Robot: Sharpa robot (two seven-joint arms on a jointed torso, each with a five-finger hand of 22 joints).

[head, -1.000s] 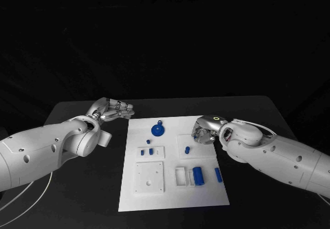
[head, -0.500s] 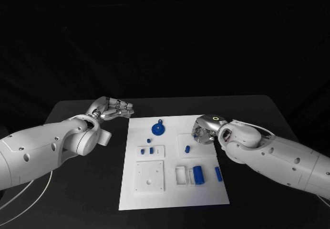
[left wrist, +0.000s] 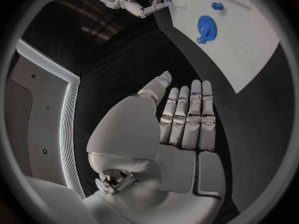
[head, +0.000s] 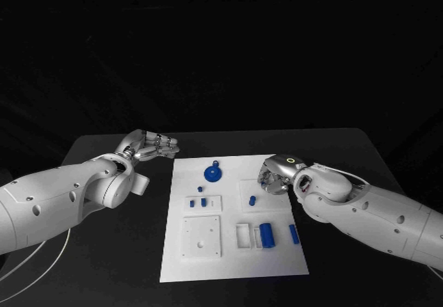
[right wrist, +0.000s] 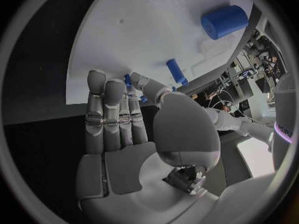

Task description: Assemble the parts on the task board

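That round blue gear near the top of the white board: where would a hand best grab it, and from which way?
Probably from straight above. The blue gear lies flat on the task board, so its side edge is low; fingers would pinch across its toothed rim, or on the small knob at its far edge. The left hand hovers open beside the board, nearest to it.

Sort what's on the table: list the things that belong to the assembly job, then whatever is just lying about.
Job: task board; blue gear; blue cylinder; small blue pegs; blue pin.

Lying about: white cable by the left arm, off the board.
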